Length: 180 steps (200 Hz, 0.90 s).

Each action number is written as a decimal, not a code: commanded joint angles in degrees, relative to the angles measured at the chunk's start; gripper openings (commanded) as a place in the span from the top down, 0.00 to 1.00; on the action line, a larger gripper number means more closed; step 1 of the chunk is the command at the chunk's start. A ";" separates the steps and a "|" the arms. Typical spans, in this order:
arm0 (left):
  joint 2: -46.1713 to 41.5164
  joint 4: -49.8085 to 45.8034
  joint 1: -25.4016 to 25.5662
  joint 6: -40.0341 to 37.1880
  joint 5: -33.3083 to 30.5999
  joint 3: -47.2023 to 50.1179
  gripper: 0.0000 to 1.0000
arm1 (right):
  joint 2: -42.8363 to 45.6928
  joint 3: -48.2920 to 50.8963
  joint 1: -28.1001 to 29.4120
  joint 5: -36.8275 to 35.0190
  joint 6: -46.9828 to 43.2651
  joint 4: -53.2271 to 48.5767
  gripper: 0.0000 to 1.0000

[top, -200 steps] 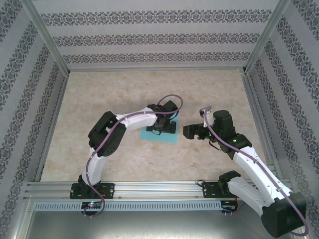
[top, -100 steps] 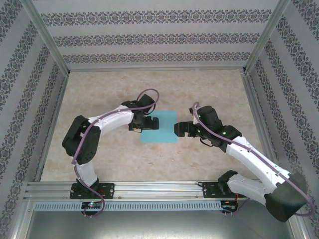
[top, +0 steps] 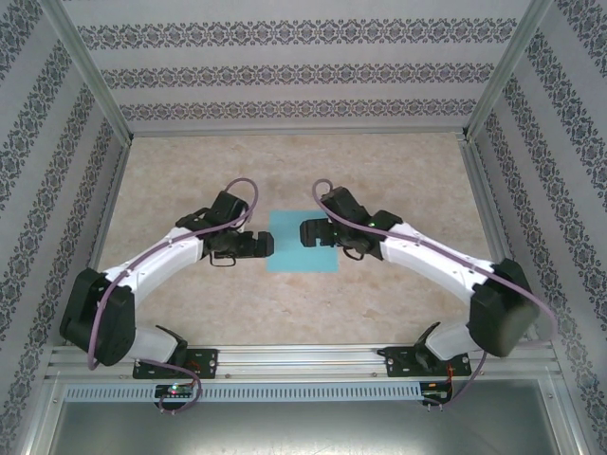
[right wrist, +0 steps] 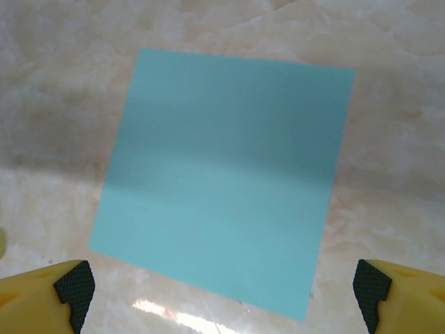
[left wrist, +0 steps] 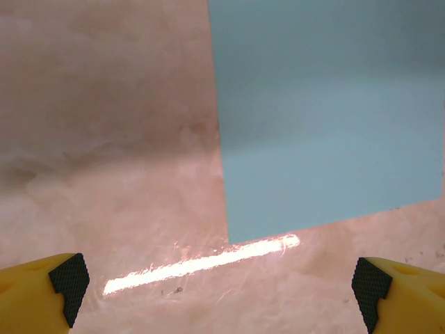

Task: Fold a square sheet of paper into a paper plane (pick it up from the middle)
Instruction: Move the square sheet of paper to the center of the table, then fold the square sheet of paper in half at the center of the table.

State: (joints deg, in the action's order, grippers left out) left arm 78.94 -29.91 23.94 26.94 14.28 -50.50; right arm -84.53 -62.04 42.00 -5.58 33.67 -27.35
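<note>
The square sheet of paper (top: 296, 258) lies flat on the marbled table, turquoise side up and unfolded. My left gripper (top: 270, 246) hovers at the sheet's left edge, pointing right. It stands open with nothing between its yellow, black-padded fingers. In the left wrist view the paper (left wrist: 327, 111) fills the upper right, and its near corner lies ahead of the left gripper (left wrist: 219, 300). My right gripper (top: 304, 232) reaches from the right over the sheet's upper right part. It is open too. The right wrist view shows the whole paper (right wrist: 222, 181) ahead of the right gripper (right wrist: 222, 305).
The marbled tabletop (top: 190, 171) is boxed in by patterned walls (top: 303, 71) at the back and on both sides. An aluminium rail (top: 303, 358) with the arm bases runs along the near edge. A bright glare streak (left wrist: 201, 263) lies on the table near the paper's corner.
The left gripper has drawn back to the left, off the sheet to its left edge. The right gripper has moved left and a little farther away, over the sheet's right part. The paper stayed put.
</note>
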 commanded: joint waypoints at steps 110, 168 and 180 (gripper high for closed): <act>-2.02 8.66 -7.80 -1.80 9.67 4.08 0.00 | -24.29 -16.59 2.90 -4.45 13.33 -6.78 0.04; -1.82 8.88 -8.38 -1.66 9.91 4.28 0.00 | -30.08 -21.01 2.99 -4.52 12.82 -7.43 0.13; -1.45 9.15 -8.38 -1.54 10.16 4.51 0.00 | -31.17 -21.91 2.97 -4.60 12.82 -7.85 0.13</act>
State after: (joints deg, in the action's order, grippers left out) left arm 77.25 -22.52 16.36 26.26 23.97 -45.01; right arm -113.51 -81.14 45.12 -9.63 45.56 -34.09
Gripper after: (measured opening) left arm 0.999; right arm 0.871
